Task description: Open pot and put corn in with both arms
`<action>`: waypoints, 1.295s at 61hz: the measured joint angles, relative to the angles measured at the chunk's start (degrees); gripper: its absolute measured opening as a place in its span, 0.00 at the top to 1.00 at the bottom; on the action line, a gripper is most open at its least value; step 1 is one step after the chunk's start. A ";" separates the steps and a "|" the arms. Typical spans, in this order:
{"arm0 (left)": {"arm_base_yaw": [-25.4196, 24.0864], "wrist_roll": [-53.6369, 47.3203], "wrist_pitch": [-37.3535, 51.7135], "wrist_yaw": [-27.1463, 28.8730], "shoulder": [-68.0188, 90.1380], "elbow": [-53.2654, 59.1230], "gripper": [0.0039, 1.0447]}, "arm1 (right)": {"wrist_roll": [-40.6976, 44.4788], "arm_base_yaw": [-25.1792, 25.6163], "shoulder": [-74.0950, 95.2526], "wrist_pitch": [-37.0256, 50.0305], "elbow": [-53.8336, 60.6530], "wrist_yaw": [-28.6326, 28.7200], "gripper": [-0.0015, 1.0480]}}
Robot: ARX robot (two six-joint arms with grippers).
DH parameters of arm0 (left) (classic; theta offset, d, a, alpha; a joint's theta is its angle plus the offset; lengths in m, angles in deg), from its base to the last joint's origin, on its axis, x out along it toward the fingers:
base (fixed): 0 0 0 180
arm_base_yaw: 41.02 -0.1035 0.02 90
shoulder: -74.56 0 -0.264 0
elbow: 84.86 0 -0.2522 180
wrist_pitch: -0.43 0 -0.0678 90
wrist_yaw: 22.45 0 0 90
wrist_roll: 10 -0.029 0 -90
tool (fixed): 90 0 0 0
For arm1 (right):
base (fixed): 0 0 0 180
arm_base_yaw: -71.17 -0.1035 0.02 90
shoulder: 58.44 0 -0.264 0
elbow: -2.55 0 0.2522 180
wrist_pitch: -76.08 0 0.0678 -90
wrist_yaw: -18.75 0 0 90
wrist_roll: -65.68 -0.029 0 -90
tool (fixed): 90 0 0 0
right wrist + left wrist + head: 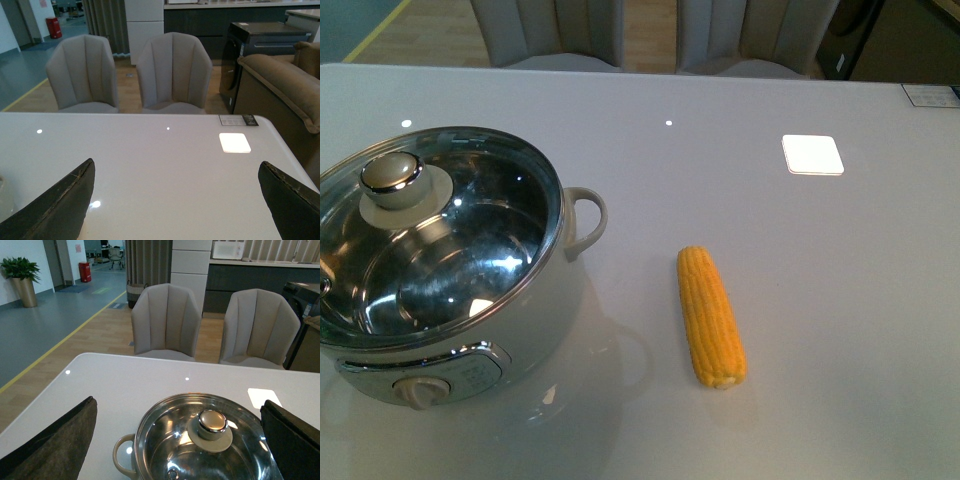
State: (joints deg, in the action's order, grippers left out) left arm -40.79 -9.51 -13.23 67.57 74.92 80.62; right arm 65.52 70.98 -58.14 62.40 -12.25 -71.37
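Observation:
The pot [535, 330] stands at the front left of the white table, pale body, loop handle [586, 222] and front dial [420, 390]. A glass lid [470, 260] with a steel knob [392, 175] covers it. The corn [710, 315] lies on the table right of the pot, tapered end away from me. No arm shows in the front view. In the left wrist view my left gripper [180, 440] is open above the lid knob [212, 422], fingers [55, 445] wide apart. My right gripper [177, 200] is open over bare table; the corn is out of that view.
Two grey chairs [165, 322] stand behind the table's far edge. A bright square light reflection [812, 154] lies on the table at the back right. A brown sofa [280, 90] and a dark cabinet [265, 40] stand beyond the table's right side.

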 joint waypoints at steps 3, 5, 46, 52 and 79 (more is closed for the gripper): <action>0.00 0.00 0.00 0.00 0.00 0.00 0.06 | 0.00 0.00 0.00 0.00 0.00 0.00 0.08; 0.00 0.00 0.00 0.00 0.00 -0.02 0.06 | 0.00 0.00 0.00 0.00 0.00 0.00 0.08; 0.00 0.00 0.00 0.00 0.00 0.00 0.06 | -0.02 0.00 0.00 0.00 0.00 0.00 0.08; 1.20 2.86 -5.66 3.23 2.01 -1.75 0.06 | 0.00 0.00 0.00 0.00 0.00 0.00 0.08; 4.09 10.93 15.41 0.31 37.51 -9.31 0.06 | -0.02 0.00 -0.02 0.00 0.00 0.00 0.08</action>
State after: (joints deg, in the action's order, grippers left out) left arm -36.70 1.42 2.18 67.87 112.43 71.31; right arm 65.50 70.98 -58.16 62.40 -12.25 -71.37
